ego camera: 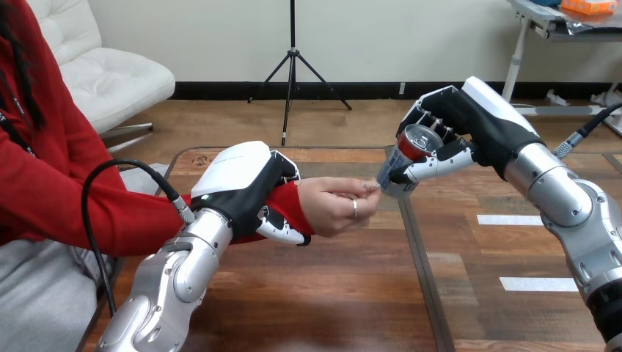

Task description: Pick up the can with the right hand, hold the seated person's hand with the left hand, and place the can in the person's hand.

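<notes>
- Wooden table [330,293] was seen spread across the lower part of the head view, with two white strips [506,219] laid on its right side.
- The robot's left arm [172,271] was raised from the bottom left and its right arm [565,198] was brought in from the right edge, both held above the tabletop.
- The left hand [246,183] was closed round the person's wrist over the red sleeve [287,204], its white back turned upward and its thumb [282,231] curled beneath the wrist.
- The right hand [477,121] was gripping the can [411,150], which was enclosed by curled fingers from above and braced by the thumb [440,163] laid along its side.
- The person's hand [334,205] was held out from the left, above the middle of the table, its fingertips pointed at the can's lower end; whether they were touching it could not be told.
- The can, silver-sided with a red top, was held in the air clear of the table, between the two hands, tilted so that its top was turned up toward the right hand and its base was angled down toward the person's fingers.
</notes>
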